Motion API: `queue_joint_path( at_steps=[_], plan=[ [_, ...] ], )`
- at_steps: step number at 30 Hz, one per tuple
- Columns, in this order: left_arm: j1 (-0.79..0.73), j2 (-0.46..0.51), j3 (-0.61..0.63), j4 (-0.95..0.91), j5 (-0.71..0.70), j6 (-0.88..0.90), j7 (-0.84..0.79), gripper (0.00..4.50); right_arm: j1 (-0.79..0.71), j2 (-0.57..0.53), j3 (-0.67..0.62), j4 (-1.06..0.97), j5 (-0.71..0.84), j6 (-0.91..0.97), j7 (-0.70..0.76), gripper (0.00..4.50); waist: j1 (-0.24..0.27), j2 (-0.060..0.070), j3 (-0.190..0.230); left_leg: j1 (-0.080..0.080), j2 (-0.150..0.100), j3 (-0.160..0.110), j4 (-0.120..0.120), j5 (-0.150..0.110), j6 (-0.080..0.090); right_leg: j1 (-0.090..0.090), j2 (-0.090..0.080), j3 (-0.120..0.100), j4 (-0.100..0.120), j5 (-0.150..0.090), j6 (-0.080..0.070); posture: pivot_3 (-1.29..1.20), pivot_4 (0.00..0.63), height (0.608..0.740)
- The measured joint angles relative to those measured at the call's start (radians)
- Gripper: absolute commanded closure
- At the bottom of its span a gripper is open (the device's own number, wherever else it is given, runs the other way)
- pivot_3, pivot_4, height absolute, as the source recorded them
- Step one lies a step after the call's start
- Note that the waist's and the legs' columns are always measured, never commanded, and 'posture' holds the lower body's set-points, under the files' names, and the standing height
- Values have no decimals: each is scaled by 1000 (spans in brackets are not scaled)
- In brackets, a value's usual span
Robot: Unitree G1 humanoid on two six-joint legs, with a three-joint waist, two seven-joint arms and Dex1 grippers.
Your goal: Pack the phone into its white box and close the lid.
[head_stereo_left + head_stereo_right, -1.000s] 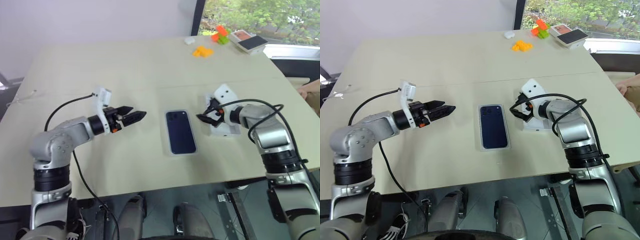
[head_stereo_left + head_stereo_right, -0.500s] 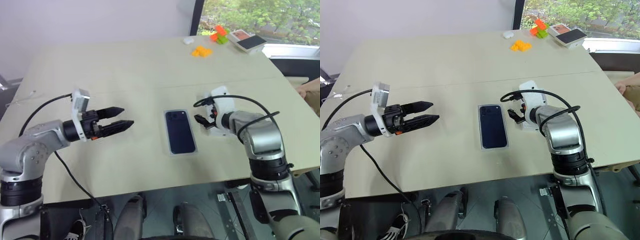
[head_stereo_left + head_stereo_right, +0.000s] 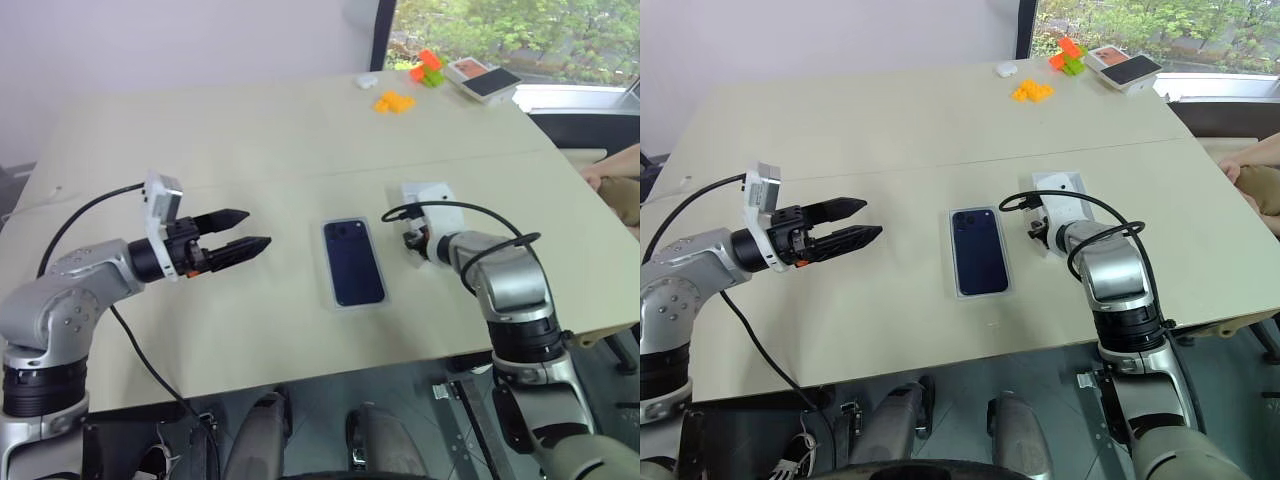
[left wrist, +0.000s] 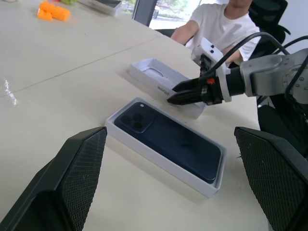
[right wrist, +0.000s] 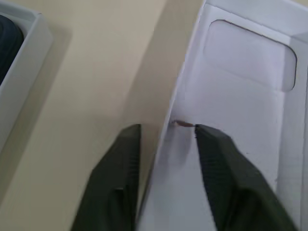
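The right gripper (image 5: 166, 137) is seen astride the near side wall of the lid (image 4: 159, 77), one finger outside it and one inside. The fingers (image 5: 118, 159) are narrowed round that thin wall, and from the right wrist view it cannot be told whether the wall is pinched yet or merely straddled. The lid is lying on the table (image 3: 250, 130), open side up, with a white insert showing an oval recess seated within it.

Just beside the lid, toward the robot's left, the white box (image 3: 328, 268) is resting flat, and the phone (image 3: 355, 262) is already laid inside it, back up, with its camera bump at the far end. Packing of the phone is therefore judged to be done.

Further out, the left gripper (image 3: 245, 232) is held above the table with its fingers spread wide and nothing between them, pointed toward the box but well apart from it.

What is judged to remain: the lid must be secured, lifted, turned over, aligned above the box and pressed down. How the insert is to be handled cannot be told.
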Motion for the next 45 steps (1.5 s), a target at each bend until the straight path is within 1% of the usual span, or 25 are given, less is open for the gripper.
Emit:
queue_joint_path(
  at_steps=[2, 3, 11, 12, 13, 16, 17, 20, 21, 22, 23, 25, 26, 28, 32, 35, 39, 41, 42, 43, 45],
  plan=[
    [-1, 0, 0, 0, -5, 0, 7, 0, 2, 5, 0, 25, -1, -25, -12, 4092, 0, 0, 0, 0, 0, 1, 1, 0, 0, 0, 0, 1, 2, 0, 0, 0, 150, 740],
    [-1, 0, 0, 0, -5, 0, 7, 0, 2, 5, 0, 28, 0, -31, -17, 4449, 0, 0, 0, 0, 0, 1, 1, 0, 0, 0, 0, 1, 2, 0, 0, 0, 150, 740],
    [-1, -1, -2, 1, -8, 0, 24, 0, -32, 24, -21, 68, 19, -78, -23, 4449, -1, 0, 0, 1, 1, 2, 2, 0, 0, -2, 1, 4, 4, 0, 0, 0, 150, 740],
    [-1, -2, -2, 2, -9, 0, 27, 0, -42, 43, -40, 68, 40, -86, -19, 4449, -1, 0, 0, 0, 1, 3, 1, 0, 0, -2, 1, 4, 4, 0, 0, 0, 150, 740],
    [-1, -2, -2, 10, -9, 0, 30, 0, -66, 97, -108, 66, 85, -89, -14, 4449, -4, 0, 0, 0, 2, 3, 1, 0, 0, -3, 2, 5, 5, 0, 0, 0, 150, 740],
    [-4, -10, -6, 19, -13, 3, 43, 0, -134, 216, -227, 14, 225, -64, 11, 4449, -7, 0, 0, 0, 3, 4, 1, 0, 0, -4, 4, 6, 6, 0, 0, 0, 150, 740],
    [-4, -11, -7, 27, -13, 3, 48, 0, -172, 271, -289, -14, 297, -20, 18, 4449, -6, 0, 0, 0, 3, 4, 1, 0, 0, -5, 4, 6, 7, 0, 0, 0, 150, 740],
    [-5, -16, -7, 33, -14, 3, 54, 0, -256, 364, -421, -75, 453, 119, 18, 4449, 1, 0, 0, 0, 3, 4, 1, 0, -1, -4, 3, 6, 6, 0, 0, 0, 150, 740],
    [-5, -16, -6, 35, -14, 3, 58, 0, -286, 410, -495, -77, 501, 183, 6, 4449, 3, 0, 0, 0, 3, 4, 1, 0, -1, -4, 3, 6, 6, 0, 0, 0, 150, 740],
    [-5, -17, -6, 36, -14, 3, 60, 0, -297, 432, -530, -78, 526, 216, -2, 4449, 4, 0, 0, 0, 3, 4, 1, 0, -1, -4, 2, 6, 6, 0, 0, 0, 150, 740],
    [-5, -17, -6, 36, -14, 2, 65, 0, -317, 468, -598, -76, 558, 289, -16, 4449, 4, 0, 0, 0, 2, 4, 1, 0, -1, -4, 2, 6, 6, 0, 0, 0, 150, 740],
    [-5, -17, -6, 36, -14, 2, 67, 0, -331, 491, -664, -74, 585, 362, -32, 4449, 3, 0, 0, 0, 2, 4, 1, 0, 0, -4, 1, 6, 6, 1, -1, 0, 150, 740],
    [-5, -18, -6, 36, -14, 1, 68, 0, -332, 503, -703, -67, 625, 393, -50, 4449, 2, 0, 0, 0, 2, 4, 1, 0, 0, -4, 1, 6, 6, 1, -1, 0, 150, 740],
    [-3, -23, -6, 37, -14, -7, 70, 0, -310, 546, -741, -55, 736, 411, -89, 4449, -2, 0, 0, 0, 2, 5, 0, 0, 0, -5, 1, 6, 6, 1, -1, 0, 150, 740],
    [-3, -48, -6, 35, -14, -22, 97, 0, -286, 558, -740, 42, 1009, 414, -251, 4449, -9, 1, 0, -1, 3, 7, -1, 1, 0, -9, 2, 9, 8, 1, -1, 0, 150, 740],
    [0, -62, 0, 34, -18, -22, 115, 0, -280, 558, -723, 71, 1159, 414, -370, 4449, -8, 1, 0, -1, 3, 7, 0, 1, 0, -9, 2, 9, 8, 0, -1, 0, 150, 740],
    [27, -72, 6, 14, -32, -19, 140, 0, -248, 542, -673, 113, 1305, 414, -512, 4449, -7, 1, 0, -1, 3, 8, 0, 1, 0, -8, 2, 9, 8, 1, -1, 0, 150, 740],
    [38, -82, 6, 1, -37, -19, 154, 0, -146, 528, -617, 111, 1382, 412, -559, 4449, -2, -3, -2, 0, 4, 7, 0, 0, 1, -6, 3, 9, 7, 0, -1, 0, 150, 740],
    [40, -82, 7, -2, -39, -19, 160, 0, -74, 527, -592, 123, 1403, 413, -589, 4449, 0, -2, -2, -1, 4, 7, 0, 0, 1, -7, 3, 9, 6, 0, -1, 0, 150, 740],
    [44, -82, 9, -3, -39, -19, 165, 0, -33, 526, -576, 137, 1449, 402, -602, 4449, 0, 0, -1, -2, 3, 8, 1, 0, 1, -8, 3, 10, 7, 1, -1, 0, 150, 740],
    [49, -83, 11, -5, -39, -18, 172, 0, -24, 522, -535, 137, 1523, 362, -664, 4449, -7, 0, -1, 0, 3, 10, 1, 1, 2, -7, 2, 12, 8, 1, 0, 0, 150, 740]
  ],
)
